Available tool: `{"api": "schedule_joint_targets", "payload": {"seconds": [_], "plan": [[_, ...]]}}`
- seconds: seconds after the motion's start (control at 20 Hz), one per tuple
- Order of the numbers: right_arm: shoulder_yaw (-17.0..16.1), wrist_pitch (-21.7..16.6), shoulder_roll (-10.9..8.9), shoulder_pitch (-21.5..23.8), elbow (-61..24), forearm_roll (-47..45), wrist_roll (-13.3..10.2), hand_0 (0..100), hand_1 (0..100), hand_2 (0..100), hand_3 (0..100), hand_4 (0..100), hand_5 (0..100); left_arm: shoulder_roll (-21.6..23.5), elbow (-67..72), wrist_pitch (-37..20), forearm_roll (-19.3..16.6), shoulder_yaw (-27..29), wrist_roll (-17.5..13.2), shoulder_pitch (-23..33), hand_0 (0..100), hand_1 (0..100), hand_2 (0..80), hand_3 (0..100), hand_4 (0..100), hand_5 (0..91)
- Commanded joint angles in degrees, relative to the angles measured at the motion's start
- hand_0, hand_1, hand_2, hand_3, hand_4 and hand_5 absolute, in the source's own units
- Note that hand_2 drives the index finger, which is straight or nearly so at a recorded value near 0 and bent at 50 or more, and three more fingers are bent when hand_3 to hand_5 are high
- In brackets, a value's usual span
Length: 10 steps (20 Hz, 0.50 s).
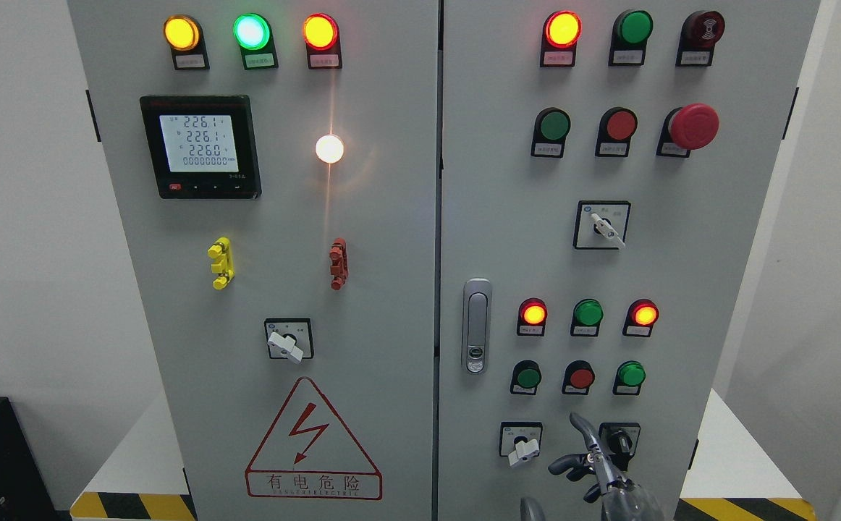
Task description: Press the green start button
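On the right door of the grey cabinet (681, 289), two green buttons sit in the lower button row, one at the left (528, 377) and one at the right (631, 373), with a red button (580, 377) between them. A further green button (555, 124) is higher up. My right hand (585, 452) rises from the bottom edge below that lower row. Its index finger (581, 425) points upward, the other fingers are curled, and it holds nothing. The fingertip is below the red button and touches no button. The hand covers part of a rotary switch (619, 438).
Above the lower buttons are red, green and red lamps (588, 312). A door handle (476, 325), a white-knob selector (522, 447) and a red mushroom stop (692, 126) stick out from the panel. The left door carries a meter (200, 145) and a warning triangle (312, 441).
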Motion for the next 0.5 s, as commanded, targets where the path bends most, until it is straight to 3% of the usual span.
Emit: {"api": "schedule_joint_targets", "payload": {"seconds": [0.0,0.05,0.15,0.45], "plan": [[-1.1,0.4,-0.04,1.1,-4.2,-11.1,2.3,3,31,0,15,17,21,0.0,-1.6,0.0,0.0,0.0,-0.2,0.0,12,56,0.0,0,0,0.0],[-1.2,0.4,-0.04,1.2,-4.2,-13.0,2.8,0,30,0,13,15,18,0.0,-1.6,0.0,0.0,0.0,-0.1,0.0,12,56,0.0,0,0,0.0],[-1.7,0.4,-0.04,1.2,-4.3,-16.1,3.6,0,23,0,6,5,2,0.0,-1.6,0.0,0.0,0.0,-0.1,0.0,12,56,0.0,0,0,0.0],[-2.0,0.6,-0.04,1.5,-4.3,-21.7,5.7,0,3,0,0,0,0,0.0,-1.6,0.0,0.0,0.0,-0.1,0.0,12,56,0.0,0,0,0.0]]}}
